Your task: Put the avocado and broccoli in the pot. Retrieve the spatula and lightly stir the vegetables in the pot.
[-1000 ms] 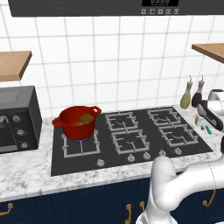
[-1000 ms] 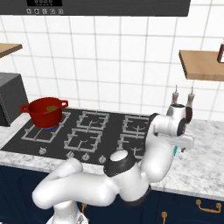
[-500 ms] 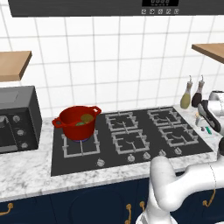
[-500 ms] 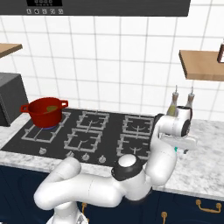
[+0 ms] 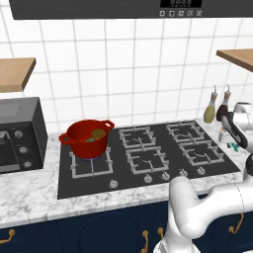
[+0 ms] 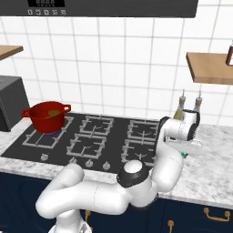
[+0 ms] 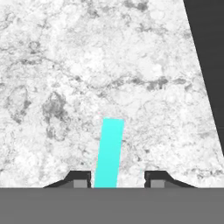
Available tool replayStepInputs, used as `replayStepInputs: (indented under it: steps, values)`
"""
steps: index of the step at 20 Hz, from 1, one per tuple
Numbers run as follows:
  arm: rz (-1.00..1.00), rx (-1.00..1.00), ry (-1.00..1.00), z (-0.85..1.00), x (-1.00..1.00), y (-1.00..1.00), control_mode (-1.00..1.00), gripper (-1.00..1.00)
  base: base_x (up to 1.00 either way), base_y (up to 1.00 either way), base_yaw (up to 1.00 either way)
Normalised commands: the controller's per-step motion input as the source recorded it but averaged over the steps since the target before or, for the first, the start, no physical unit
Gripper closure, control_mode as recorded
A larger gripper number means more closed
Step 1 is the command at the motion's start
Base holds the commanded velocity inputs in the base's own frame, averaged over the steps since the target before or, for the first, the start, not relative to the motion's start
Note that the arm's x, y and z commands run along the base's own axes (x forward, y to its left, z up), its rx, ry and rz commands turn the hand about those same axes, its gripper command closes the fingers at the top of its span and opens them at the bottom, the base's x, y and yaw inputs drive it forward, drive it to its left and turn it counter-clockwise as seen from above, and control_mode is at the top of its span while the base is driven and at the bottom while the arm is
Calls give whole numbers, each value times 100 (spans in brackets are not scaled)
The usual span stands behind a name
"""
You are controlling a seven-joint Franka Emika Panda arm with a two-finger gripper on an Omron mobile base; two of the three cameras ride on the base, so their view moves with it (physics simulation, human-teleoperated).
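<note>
1. My fingers (image 7: 117, 180) hang low over the marble counter (image 7: 65, 78), spread apart, with nothing clamped between them.
2. The spatula (image 7: 108, 153) lies flat on the counter in the gap between my two tips, nearer the left tip and touching neither that I can see. What shows of it in the hand view is a flat, bright teal strip, the handle, slightly tilted, with a square-cut end pointing away from me. Its head is hidden below the frame edge.
3. In the left base view a sliver of the same teal handle shows just beside my hand, on the counter to the right of the hob (image 5: 148, 158).
4. The pot (image 5: 88, 139) stands on the hob's left burner, well apart from my hand. It is round, deep and bright red, with two small loop handles at the rim.
5. The vegetables (image 5: 95, 135) sit inside the pot: one olive-yellow lump and one bright green lump, close together.
6. Two glass bottles (image 5: 216, 105) stand at the tiled wall behind my hand, and the microwave (image 5: 20, 133) sits at the far left.
</note>
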Motion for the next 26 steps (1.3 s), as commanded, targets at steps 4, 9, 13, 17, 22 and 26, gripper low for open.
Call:
replayStepInputs:
  steps: [4, 9, 13, 17, 22, 26]
  values:
    - [4, -1, 21, -93, -2, 12, -100, 100, 0, 0, 0]
    - [0, 0, 29, -68, -37, 4, -100, 100, 0, 0, 0]
    - [0, 1, 15, -63, -97, 0, -100, 100, 0, 0, 0]
    - [0, 8, 1, -24, -100, 0, -100, 100, 0, 0, 0]
    - [0, 6, 8, 0, -100, 22, -100, 100, 0, 0, 0]
    - [0, 3, 11, 37, -100, 44, -100, 100, 0, 0, 0]
